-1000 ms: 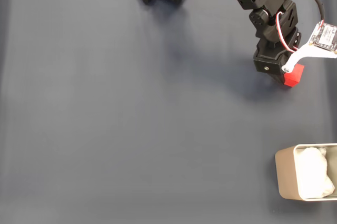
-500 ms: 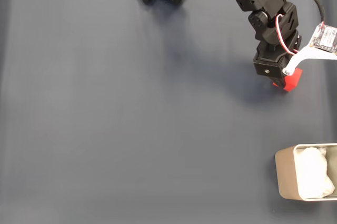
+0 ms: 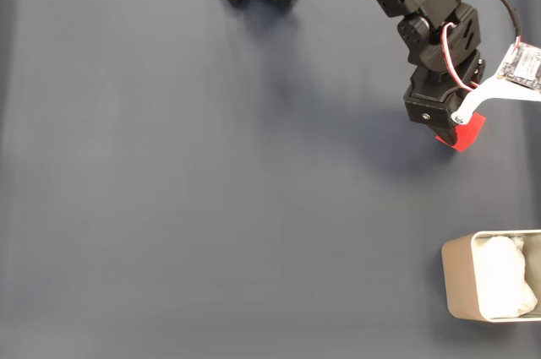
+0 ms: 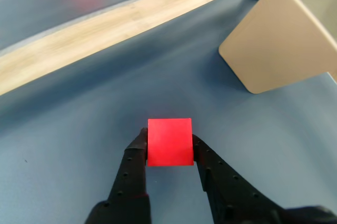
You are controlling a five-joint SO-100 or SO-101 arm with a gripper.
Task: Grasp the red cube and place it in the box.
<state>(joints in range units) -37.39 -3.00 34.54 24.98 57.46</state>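
The small bright red cube (image 4: 169,142) is pinched at its side faces by the black two-finger gripper (image 4: 169,147). The pale metal box (image 4: 281,34) is seen at two o'clock. If the narrow pinch is loosened, the cube could be dropped short.

surface: dark blue mat (image 3: 186,173) | on it: box (image 3: 461,287), lower right

No legible text or markings.
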